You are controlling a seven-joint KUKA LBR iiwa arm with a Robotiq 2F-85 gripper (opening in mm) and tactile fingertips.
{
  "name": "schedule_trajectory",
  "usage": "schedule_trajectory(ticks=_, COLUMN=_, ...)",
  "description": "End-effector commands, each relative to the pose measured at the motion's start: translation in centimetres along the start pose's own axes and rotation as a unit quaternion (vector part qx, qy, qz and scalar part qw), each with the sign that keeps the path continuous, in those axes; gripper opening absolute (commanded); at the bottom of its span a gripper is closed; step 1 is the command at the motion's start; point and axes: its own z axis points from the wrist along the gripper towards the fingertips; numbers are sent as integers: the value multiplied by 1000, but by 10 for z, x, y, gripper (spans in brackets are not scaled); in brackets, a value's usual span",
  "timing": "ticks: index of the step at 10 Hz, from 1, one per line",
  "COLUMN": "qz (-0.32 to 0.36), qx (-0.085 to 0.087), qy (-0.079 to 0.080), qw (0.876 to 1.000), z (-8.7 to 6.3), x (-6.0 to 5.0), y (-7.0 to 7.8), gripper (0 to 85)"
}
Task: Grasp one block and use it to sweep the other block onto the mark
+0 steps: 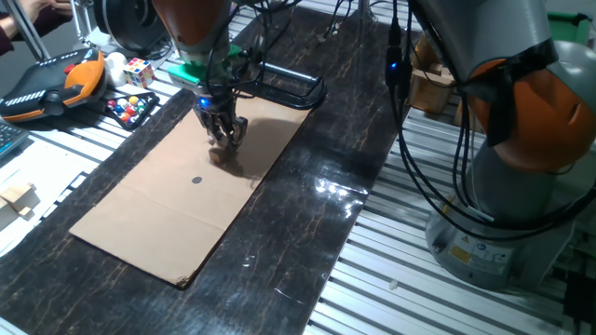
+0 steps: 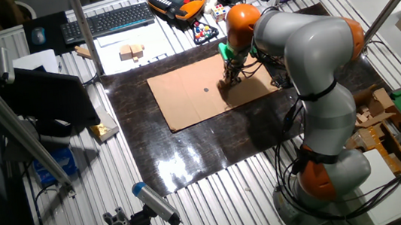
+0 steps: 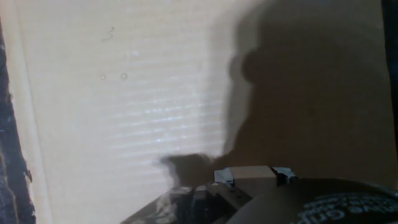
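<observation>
A tan cardboard sheet [image 1: 168, 219] lies on the dark mat, with the mark [image 1: 196, 180], a small dark dot, near its middle; the dot also shows in the other fixed view [image 2: 206, 90]. My gripper [image 1: 225, 138] stands low over the cardboard's far part, up and right of the mark. In the hand view a tan wooden block [image 3: 252, 173] sits between the two fingertips at the bottom edge. A small brownish shape [image 1: 223, 158] shows at the gripper's tips in the first fixed view, perhaps this same block, perhaps the other; I cannot tell for sure.
A black tube frame [image 1: 289, 88] lies just behind the cardboard. A tray of coloured balls [image 1: 130, 107], a puzzle cube [image 1: 140, 72] and a teach pendant [image 1: 51, 84] stand at the back left. Loose wooden pieces [image 1: 17, 197] lie at the left edge. The arm's base [image 1: 503, 214] stands at the right.
</observation>
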Motion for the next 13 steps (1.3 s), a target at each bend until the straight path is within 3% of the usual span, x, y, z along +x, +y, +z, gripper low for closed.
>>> schedule_trajectory(ticks=1, qz=2, qx=1, qy=0, qw=1000, z=0, x=1, y=0, gripper=10)
schedule_trajectory(ticks=13, qz=14, qx=0, qy=-2, qw=1000, z=2, x=21, y=-2, gripper=10)
